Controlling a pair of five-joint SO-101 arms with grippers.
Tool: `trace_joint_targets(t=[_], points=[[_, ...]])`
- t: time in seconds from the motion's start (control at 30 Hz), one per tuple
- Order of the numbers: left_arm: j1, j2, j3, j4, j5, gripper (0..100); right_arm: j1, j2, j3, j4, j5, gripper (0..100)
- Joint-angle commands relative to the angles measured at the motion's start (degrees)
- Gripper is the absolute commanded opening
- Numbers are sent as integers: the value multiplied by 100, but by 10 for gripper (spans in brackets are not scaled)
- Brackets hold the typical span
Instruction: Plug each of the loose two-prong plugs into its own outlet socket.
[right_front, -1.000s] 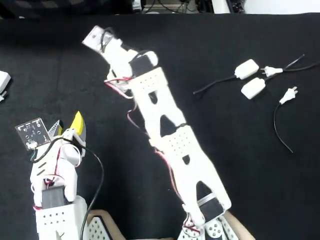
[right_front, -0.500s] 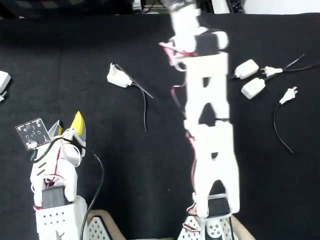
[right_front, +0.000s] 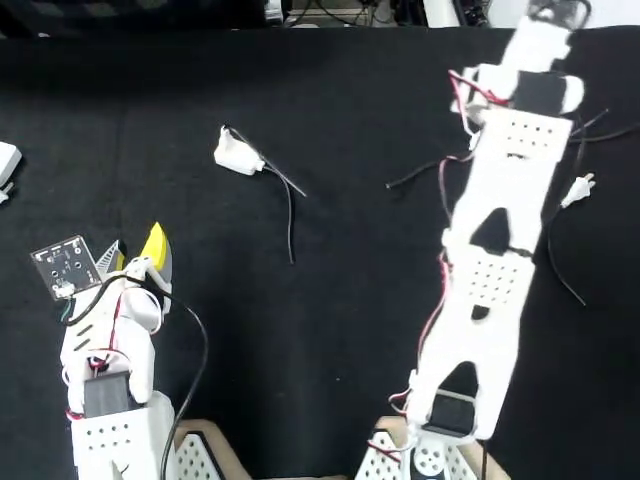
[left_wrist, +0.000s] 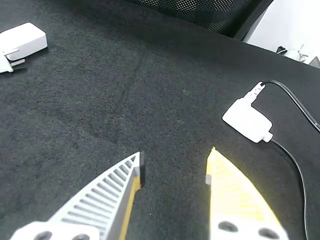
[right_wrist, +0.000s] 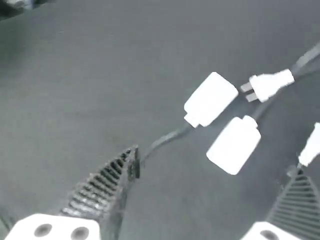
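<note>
The right arm (right_front: 505, 200), white perforated plastic, lies across the black felt-like table (right_front: 380, 90) to its far right corner and covers 2 sockets in the high view. In its wrist view, the right jaws are spread wide and empty above them. The first socket block (right_wrist: 210, 99) and second socket block (right_wrist: 234, 145), both rounded and white, lie side by side. A white 2-prong plug (right_wrist: 267, 84) lies in line with the first, prongs aimed at it but not inserted. Another plug (right_front: 578, 188) lies just beside the arm, prongs pointing far-right. A corded white block (right_front: 237, 152) sits well apart, mid-left. The left jaws, ribbed grey and yellow, stand spread and empty at the near left.
</note>
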Motion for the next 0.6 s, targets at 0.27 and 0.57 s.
trace_joint_targets(t=[0.27,0.57], points=[[-31,18,92,44,9,224,273,-374,927,26,-1811,421],[-31,18,92,44,0,224,756,-365,1736,0,-2523,421]])
